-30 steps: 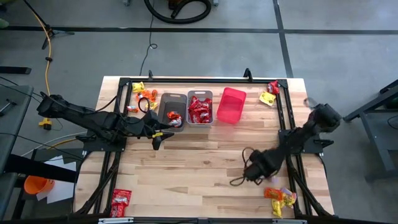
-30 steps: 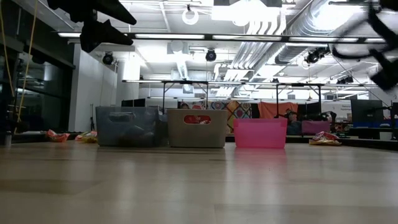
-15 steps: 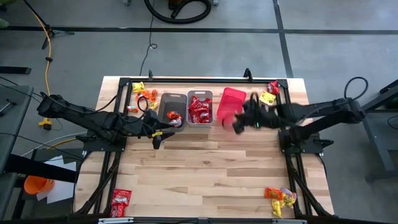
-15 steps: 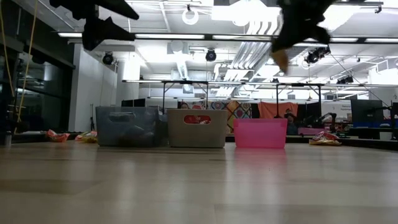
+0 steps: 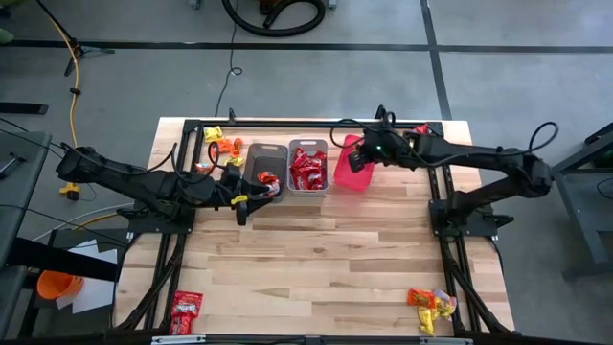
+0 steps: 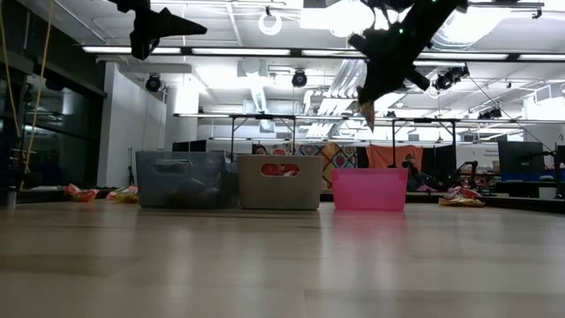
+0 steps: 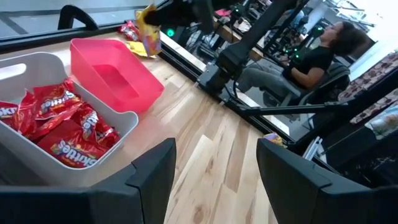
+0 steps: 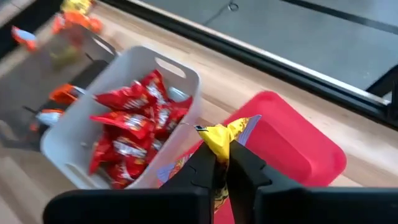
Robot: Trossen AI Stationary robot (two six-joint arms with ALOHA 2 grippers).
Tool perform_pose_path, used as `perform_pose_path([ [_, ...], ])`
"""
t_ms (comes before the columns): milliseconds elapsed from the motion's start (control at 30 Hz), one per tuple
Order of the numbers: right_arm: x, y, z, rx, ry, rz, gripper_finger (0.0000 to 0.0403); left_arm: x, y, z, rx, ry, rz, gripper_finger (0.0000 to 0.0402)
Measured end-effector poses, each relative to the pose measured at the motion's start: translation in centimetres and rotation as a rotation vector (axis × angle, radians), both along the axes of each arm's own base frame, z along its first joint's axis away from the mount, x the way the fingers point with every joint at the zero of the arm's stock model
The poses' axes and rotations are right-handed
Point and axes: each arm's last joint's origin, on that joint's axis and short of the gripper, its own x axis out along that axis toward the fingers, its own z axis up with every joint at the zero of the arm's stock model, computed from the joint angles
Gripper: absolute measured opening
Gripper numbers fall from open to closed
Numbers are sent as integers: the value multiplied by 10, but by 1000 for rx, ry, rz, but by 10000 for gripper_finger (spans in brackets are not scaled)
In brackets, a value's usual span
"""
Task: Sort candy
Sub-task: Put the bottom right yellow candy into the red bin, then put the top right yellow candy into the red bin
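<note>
My right gripper (image 5: 368,152) hangs over the pink bin (image 5: 352,172), shut on a yellow candy packet (image 8: 222,142). From the table-level camera it shows high above that bin (image 6: 369,190). The pink bin's floor (image 7: 115,81) is bare. The grey bin (image 5: 308,146) is full of red packets (image 8: 127,134). The dark bin (image 5: 255,168) holds a few sweets. My left gripper (image 5: 241,209) is open and empty, hovering just near of the dark bin, with its fingers wide apart (image 7: 214,180). Loose candy lies in piles at the table's corners. My right gripper pinches the yellow packet between its two fingers (image 8: 202,165). A crumpled end (image 8: 227,132) sticks out past the fingertips. The fingers slant downward from the table's right. The packet is lifted clear above the pink bin's left-to-middle part.
Candy piles lie at the far left (image 5: 220,144), far right (image 5: 415,146), near left (image 5: 185,310) and near right (image 5: 433,307) corners. A black frame rail (image 5: 287,124) runs along the far edge. Bare wood (image 5: 316,249) spans the table's middle. A person sits beyond the table (image 7: 317,56).
My right gripper has swung from low over the table's near right part, up and toward the far edge, and now hangs over the pink bin with the yellow packet in its fingers. The arm has stretched out across the table.
</note>
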Motion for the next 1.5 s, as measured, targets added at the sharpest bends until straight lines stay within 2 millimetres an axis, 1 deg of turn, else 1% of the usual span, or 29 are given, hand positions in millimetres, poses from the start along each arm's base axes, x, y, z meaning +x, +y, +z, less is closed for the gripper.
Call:
perform_pose_path([
  [100,3,-5,-10,18,58,-14,30,0,0,0,0,0,0,211],
  [200,5,-7,-20,44,116,-25,59,0,0,0,-1,-1,0,211],
  [300,7,-8,-27,63,154,-23,105,0,0,0,-1,-1,0,211],
  [433,9,-9,-31,69,166,-27,178,0,0,0,-1,0,0,211],
  [533,8,-9,-30,60,179,-8,226,0,0,0,-1,0,-1,211],
  [600,5,-9,-23,57,196,-18,246,0,0,0,-1,0,-2,211],
  [700,-10,-17,-4,49,185,-175,255,0,-1,0,-8,1,-27,211],
  [767,-24,-30,-2,76,219,-236,256,0,-1,0,-13,3,-44,211],
  [833,-39,-46,-5,143,252,-290,256,0,-1,0,-14,3,-48,211],
  [967,-72,-76,-28,284,266,-466,256,0,-1,0,-16,2,-46,211],
  [1100,-94,-93,-52,337,204,-654,256,0,-1,0,-23,1,-44,211],
  [1300,-111,-107,-84,373,115,-858,256,0,-1,0,-21,1,-36,211],
  [1400,-116,-109,-98,377,127,-934,256,0,0,0,-17,0,-20,211],
  [1500,-119,-109,-113,385,178,-964,256,1,2,0,-16,0,-8,211],
])
